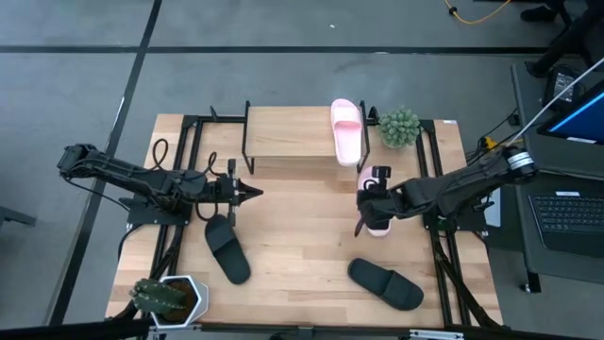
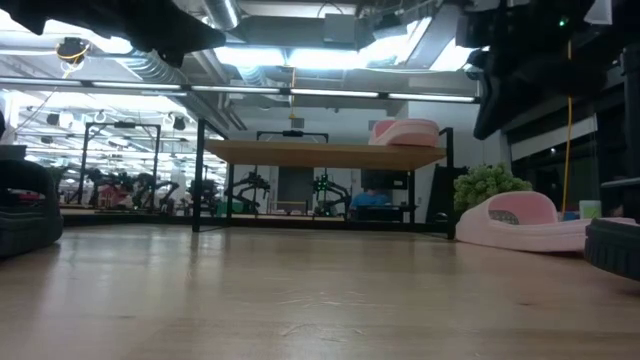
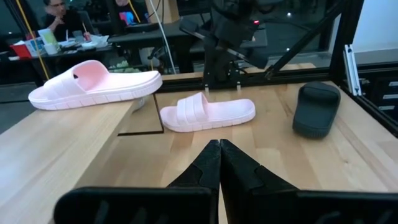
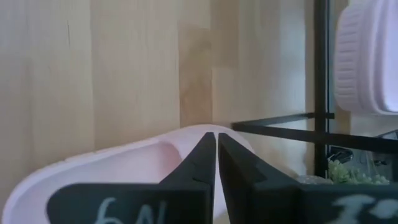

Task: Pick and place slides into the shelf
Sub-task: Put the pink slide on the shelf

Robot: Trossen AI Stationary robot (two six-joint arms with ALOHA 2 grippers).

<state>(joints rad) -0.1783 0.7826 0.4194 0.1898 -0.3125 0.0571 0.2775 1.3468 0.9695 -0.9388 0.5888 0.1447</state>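
One pale pink slide (image 1: 346, 132) lies sole down on the shelf's wood top (image 1: 288, 132), near its right end. The second pink slide (image 1: 378, 228) rests on the table to the shelf's right-near side. My right gripper (image 1: 363, 215) hangs shut over this slide (image 4: 124, 168), and the low view shows it (image 2: 495, 90) well above the slide (image 2: 520, 220). My left gripper (image 1: 255, 194) is shut and held level, pointing toward the table's right, in front of the shelf. Two black slides (image 1: 226, 247) (image 1: 385, 283) lie on the near half of the table.
A round green plant (image 1: 399, 126) stands right of the shelf, and a potted cactus (image 1: 165, 295) sits at the near-left corner. Black frame rails (image 1: 439, 189) run along both table sides. Bare wood lies between the two black slides. People sit at a desk beyond the table (image 3: 59, 15).
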